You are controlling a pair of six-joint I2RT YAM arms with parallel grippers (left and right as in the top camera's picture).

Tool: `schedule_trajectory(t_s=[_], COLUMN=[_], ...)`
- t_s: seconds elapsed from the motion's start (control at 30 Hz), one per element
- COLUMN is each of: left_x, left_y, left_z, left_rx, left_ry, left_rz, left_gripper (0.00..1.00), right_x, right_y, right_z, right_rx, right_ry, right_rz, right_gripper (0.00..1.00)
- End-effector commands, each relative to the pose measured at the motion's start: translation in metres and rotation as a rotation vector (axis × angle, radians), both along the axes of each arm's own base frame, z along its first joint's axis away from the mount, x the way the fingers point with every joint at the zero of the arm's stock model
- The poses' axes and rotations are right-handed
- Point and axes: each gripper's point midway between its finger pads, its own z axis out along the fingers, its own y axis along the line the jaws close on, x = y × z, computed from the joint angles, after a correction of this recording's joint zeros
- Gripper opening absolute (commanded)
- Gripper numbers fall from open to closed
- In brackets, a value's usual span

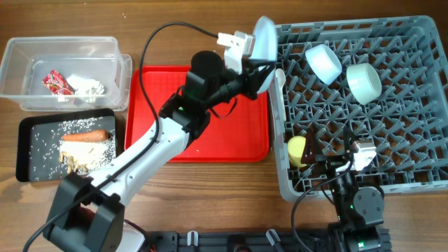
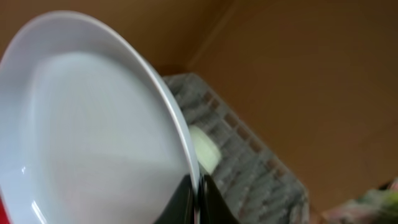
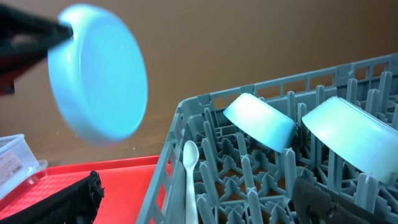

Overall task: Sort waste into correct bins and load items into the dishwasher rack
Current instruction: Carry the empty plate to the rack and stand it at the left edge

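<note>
The left arm's fingers (image 1: 250,70) are pinched on the rim of the pale blue plate (image 1: 263,38), which stands on edge in the air just over the left wall of the grey rack (image 1: 392,175); the left wrist view shows the two dark fingertips closed on either face of that rim. Inside the rack, two mint bowls (image 1: 323,61) (image 1: 364,82) lean on the pegs toward its far side, a white spoon (image 3: 189,163) lies along its left wall, and a yellow cup (image 1: 297,150) sits in its near-left corner. The right arm's fingers (image 1: 346,162) hang over the rack's near half, spread apart with nothing between them. Left of the rack, a red tray (image 1: 161,140) lies on the bench (image 1: 210,189).
</note>
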Motion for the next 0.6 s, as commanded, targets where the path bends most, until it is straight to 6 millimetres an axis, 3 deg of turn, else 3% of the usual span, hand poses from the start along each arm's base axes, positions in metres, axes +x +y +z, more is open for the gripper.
schedule_trajectory(t_s=[0.0,0.1,0.23,0.37,0.5,0.53,0.57], left_x=[0.000,-0.001,-0.001,0.008,0.017,0.018,0.018], left_y=[-0.003,-0.007,-0.026,-0.040,-0.046,-0.046,-0.046], left_z=[0.035,0.045,0.038,0.001,-0.035,-0.040,-0.043], left_rx=[-0.139,-0.214,-0.371,-0.412,-0.374,-0.368,-0.362], left_ry=[0.021,0.075,0.283,0.447,0.502,0.510,0.517], left_rz=[-0.014,-0.018,-0.045,-0.039,-0.018,-0.014,-0.009], left_gripper=[0.04,0.04,0.04,0.04,0.04,0.06,0.16], right_x=[0.000,0.000,0.000,0.000,0.000,0.000,0.000], right_y=[0.000,0.000,0.000,0.000,0.000,0.000,0.000], right_z=[0.002,0.002,0.002,0.002,0.002,0.002,0.002], right_rx=[0.013,0.013,0.013,0.013,0.013,0.013,0.013], right_ry=[-0.008,-0.008,-0.008,-0.008,-0.008,-0.008,-0.008], right_rz=[0.002,0.002,0.002,0.002,0.002,0.002,0.002], right_gripper=[1.00,1.00,1.00,1.00,1.00,1.00,1.00])
